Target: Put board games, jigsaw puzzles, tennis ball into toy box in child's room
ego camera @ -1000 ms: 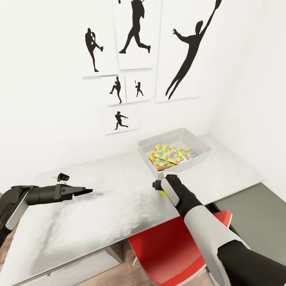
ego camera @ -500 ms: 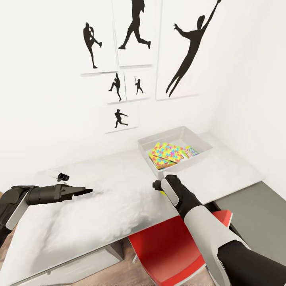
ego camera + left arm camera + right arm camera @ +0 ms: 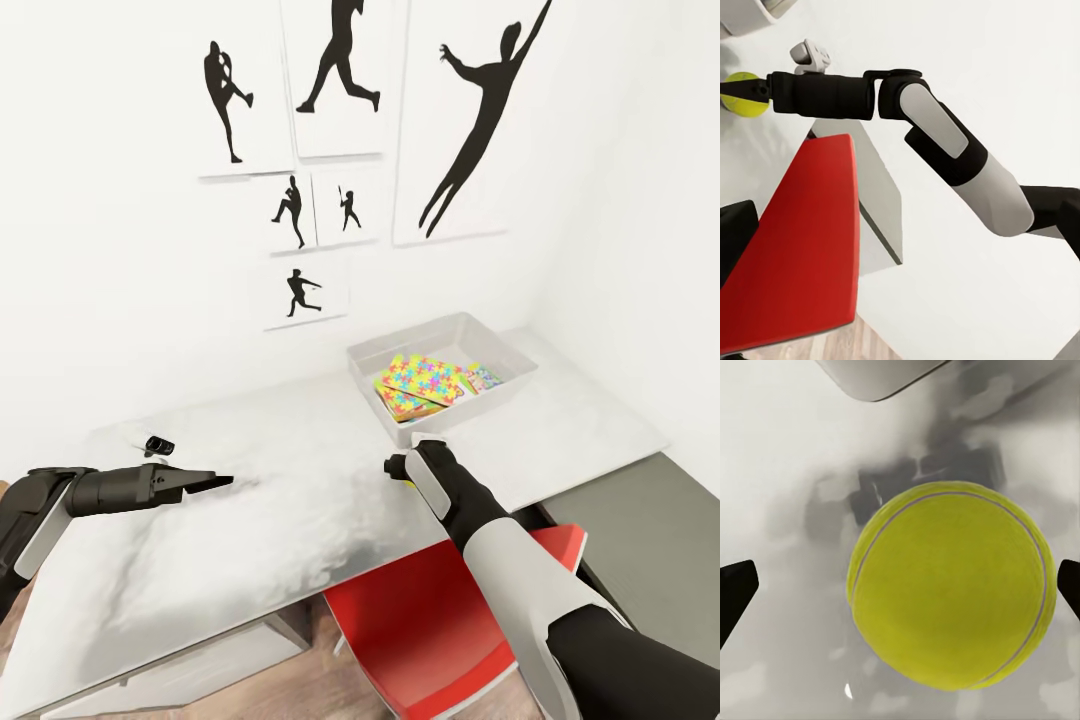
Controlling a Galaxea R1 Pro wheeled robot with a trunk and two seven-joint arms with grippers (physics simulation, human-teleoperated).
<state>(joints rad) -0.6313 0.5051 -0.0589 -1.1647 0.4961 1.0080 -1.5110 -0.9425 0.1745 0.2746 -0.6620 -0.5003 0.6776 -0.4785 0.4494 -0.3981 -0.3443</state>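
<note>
- Right gripper (image 3: pixel 900 585): fingers spread, one on each side of the tennis ball (image 3: pixel 949 585) on the counter (image 3: pixel 300 500), apparently lined up to grasp it.
- Toy box (image 3: pixel 400 352) lies just beyond the fingers, holding jigsaw puzzles (image 3: pixel 425 380).
- Left gripper (image 3: pixel 215 481) hovers idle; fingers look spread wide open.

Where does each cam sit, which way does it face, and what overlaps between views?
Head view: high on the robot, looking forward and down over the table to the toy box; both arms show, left hand at left.
Left wrist view: on the left arm, looking across at the right arm, red chair below.
Right wrist view: on the right arm, looking down at the tennis ball between its fingertips.
Shared: the ball at the right hand.
</note>
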